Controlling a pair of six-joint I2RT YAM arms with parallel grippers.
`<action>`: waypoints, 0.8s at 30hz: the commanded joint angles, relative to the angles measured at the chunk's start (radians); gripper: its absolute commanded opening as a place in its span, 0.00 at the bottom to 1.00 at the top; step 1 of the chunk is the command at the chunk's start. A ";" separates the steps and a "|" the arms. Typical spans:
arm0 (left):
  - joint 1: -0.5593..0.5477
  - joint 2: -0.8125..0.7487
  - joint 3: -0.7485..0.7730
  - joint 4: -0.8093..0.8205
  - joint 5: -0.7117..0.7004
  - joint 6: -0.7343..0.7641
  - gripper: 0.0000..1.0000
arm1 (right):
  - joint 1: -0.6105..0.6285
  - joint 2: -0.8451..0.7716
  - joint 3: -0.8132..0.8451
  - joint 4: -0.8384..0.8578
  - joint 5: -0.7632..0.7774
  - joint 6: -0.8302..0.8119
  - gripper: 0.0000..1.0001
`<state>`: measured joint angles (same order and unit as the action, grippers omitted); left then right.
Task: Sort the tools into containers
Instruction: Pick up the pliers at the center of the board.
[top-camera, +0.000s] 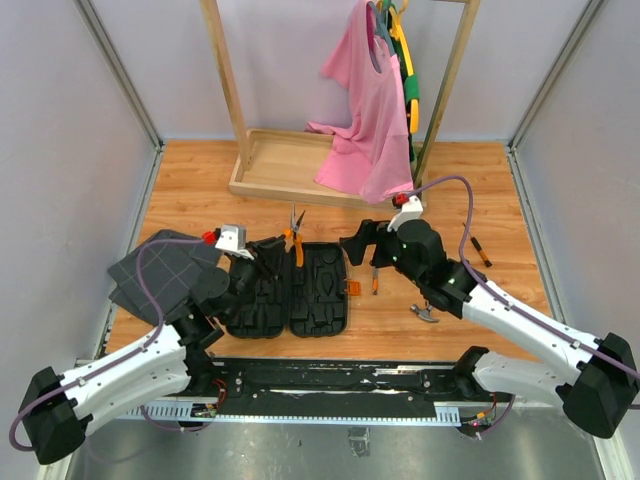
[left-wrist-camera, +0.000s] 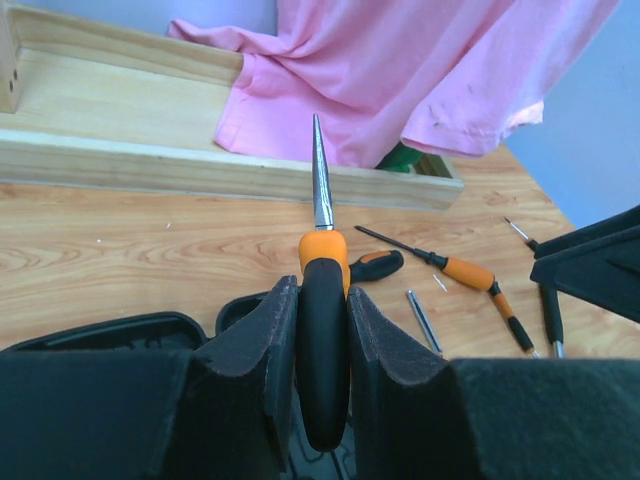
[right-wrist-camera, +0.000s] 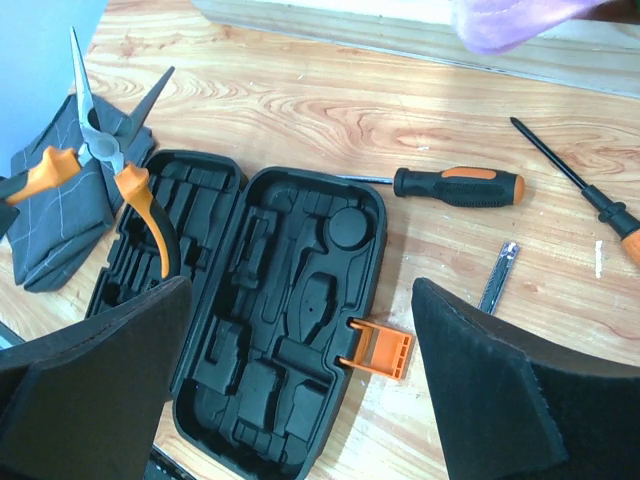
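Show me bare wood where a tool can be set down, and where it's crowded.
Free: the wood between the grey fabric and the rack's tray, and the far-right corner beyond the small screwdriver. Crowded: right of the case, among another screwdriver, the hammer and the right arm.

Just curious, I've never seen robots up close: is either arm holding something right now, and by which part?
The left tool clamps the pliers by the black end of a handle. The right tool is open and holds nothing.
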<state>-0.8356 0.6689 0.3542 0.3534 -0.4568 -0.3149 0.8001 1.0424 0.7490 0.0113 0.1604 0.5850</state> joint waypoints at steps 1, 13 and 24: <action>-0.007 0.044 -0.030 0.322 -0.058 0.015 0.00 | -0.038 0.002 0.044 0.037 -0.018 0.028 0.92; -0.007 0.290 -0.003 0.453 -0.020 -0.065 0.00 | -0.042 -0.006 0.036 0.077 0.063 -0.003 0.91; -0.007 0.384 -0.026 0.476 -0.005 -0.047 0.00 | -0.042 -0.022 0.001 0.055 0.074 -0.028 0.91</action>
<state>-0.8356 1.0328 0.3229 0.7330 -0.4622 -0.3641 0.7727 1.0435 0.7673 0.0551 0.2165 0.5781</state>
